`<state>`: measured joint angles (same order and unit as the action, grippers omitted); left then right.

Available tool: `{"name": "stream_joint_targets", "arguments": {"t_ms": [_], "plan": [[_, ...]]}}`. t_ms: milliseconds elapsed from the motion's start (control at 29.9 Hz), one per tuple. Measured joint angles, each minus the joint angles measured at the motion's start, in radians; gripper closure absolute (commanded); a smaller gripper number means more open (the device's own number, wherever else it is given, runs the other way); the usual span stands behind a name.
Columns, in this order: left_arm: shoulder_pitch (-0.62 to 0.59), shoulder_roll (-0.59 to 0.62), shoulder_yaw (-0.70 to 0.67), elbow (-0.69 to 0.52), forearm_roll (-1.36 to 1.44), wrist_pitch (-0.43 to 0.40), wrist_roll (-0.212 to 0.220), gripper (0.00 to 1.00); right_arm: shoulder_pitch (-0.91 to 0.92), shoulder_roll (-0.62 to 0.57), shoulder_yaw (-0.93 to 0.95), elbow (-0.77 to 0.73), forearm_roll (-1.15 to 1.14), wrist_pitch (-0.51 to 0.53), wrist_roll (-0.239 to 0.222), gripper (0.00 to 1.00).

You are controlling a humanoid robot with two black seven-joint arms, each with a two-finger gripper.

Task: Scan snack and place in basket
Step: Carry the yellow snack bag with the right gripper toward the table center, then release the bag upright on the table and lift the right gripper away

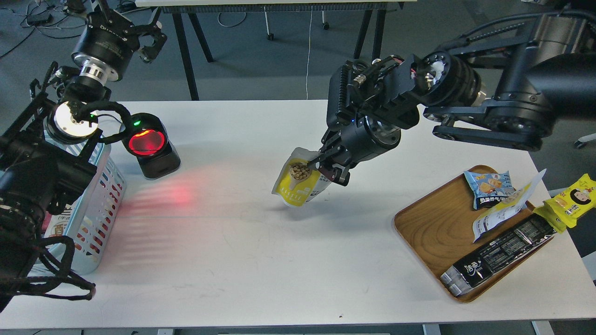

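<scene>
The snack is a yellow pouch with a white-grey top and a picture of beige nuts. My right gripper is shut on its upper right edge and holds it tilted above the middle of the white table. The light-blue slotted basket stands at the table's left edge, partly hidden by my left arm. My left gripper is raised beyond the table's far left corner, its fingers spread and empty.
A black barcode scanner with a glowing red window stands right of the basket and casts red light on the table. A brown wooden tray at the right holds a light-blue packet, a white-yellow pouch and a long black pack. A yellow packet lies off its right edge.
</scene>
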<state>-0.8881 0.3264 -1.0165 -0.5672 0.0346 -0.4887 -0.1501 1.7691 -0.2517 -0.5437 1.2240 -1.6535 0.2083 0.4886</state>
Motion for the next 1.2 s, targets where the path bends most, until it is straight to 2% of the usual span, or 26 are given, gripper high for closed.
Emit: {"name": "stream_joint_targets", "arguments": {"t_ms": [434, 535, 702, 768, 869, 936, 1103, 1203], "plan": [[0.010, 0.010, 0.000, 0.000, 0.000, 0.000, -0.006, 0.01, -0.068, 0.119, 0.002, -0.095, -0.002, 0.000, 0.000, 1.00], [0.013, 0.029, -0.001, 0.000, 0.000, 0.000, -0.005, 0.00, -0.068, 0.126, 0.002, -0.097, -0.002, 0.000, 0.000, 0.91], [0.014, 0.039, -0.001, 0.000, -0.001, 0.000, -0.006, 0.00, -0.068, 0.138, 0.002, -0.098, -0.002, 0.000, 0.000, 0.87], [0.014, 0.039, -0.001, 0.000, -0.001, 0.000, -0.007, 0.00, -0.068, 0.139, 0.002, -0.098, -0.002, 0.000, 0.000, 0.81], [0.015, 0.039, -0.001, 0.000, -0.001, 0.000, -0.008, 0.01, -0.068, 0.138, 0.005, -0.097, -0.002, 0.000, 0.000, 0.62], [0.015, 0.040, -0.001, 0.000, -0.001, 0.000, -0.008, 0.00, -0.066, 0.131, 0.018, -0.096, 0.000, 0.000, 0.000, 0.55], [0.015, 0.052, -0.001, 0.000, -0.001, 0.000, -0.005, 0.00, -0.059, 0.056, 0.137, -0.087, 0.022, 0.002, 0.000, 0.21], [0.008, 0.055, -0.001, -0.001, -0.001, 0.000, -0.001, 0.01, -0.063, -0.005, 0.242, -0.085, 0.030, 0.008, 0.000, 0.16]]}}
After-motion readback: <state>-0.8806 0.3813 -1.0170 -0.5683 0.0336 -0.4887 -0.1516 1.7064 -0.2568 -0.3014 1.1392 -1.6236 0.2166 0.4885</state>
